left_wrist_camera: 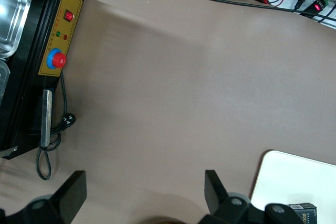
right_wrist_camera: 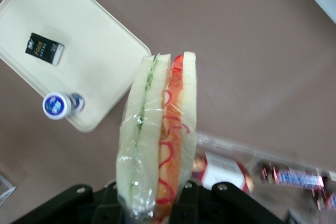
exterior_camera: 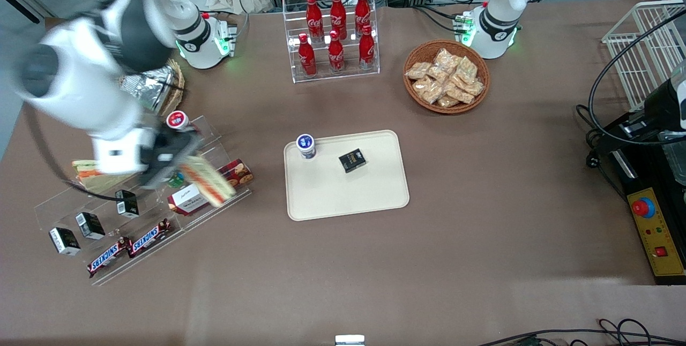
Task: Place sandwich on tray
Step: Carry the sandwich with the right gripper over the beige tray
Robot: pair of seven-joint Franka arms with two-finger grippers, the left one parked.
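My right gripper (exterior_camera: 185, 166) hangs above the clear snack stand, shut on the wrapped sandwich (exterior_camera: 209, 181). In the right wrist view the gripper (right_wrist_camera: 150, 203) clamps the sandwich (right_wrist_camera: 157, 140) at its base; white bread, green and orange-red filling show through the wrap. A second sandwich (exterior_camera: 88, 169) lies on the stand, partly hidden by my arm. The cream tray (exterior_camera: 348, 196) lies on the table toward the middle, apart from the gripper. The wrist view also shows the tray (right_wrist_camera: 89, 51).
On the tray stand a blue-lidded cup (exterior_camera: 306, 145) and a small black box (exterior_camera: 352, 160). The clear stand (exterior_camera: 144, 212) holds Snickers bars, black boxes and a red biscuit box (exterior_camera: 188, 200). A cola rack (exterior_camera: 335, 35) and a snack basket (exterior_camera: 446, 75) stand farther from the front camera.
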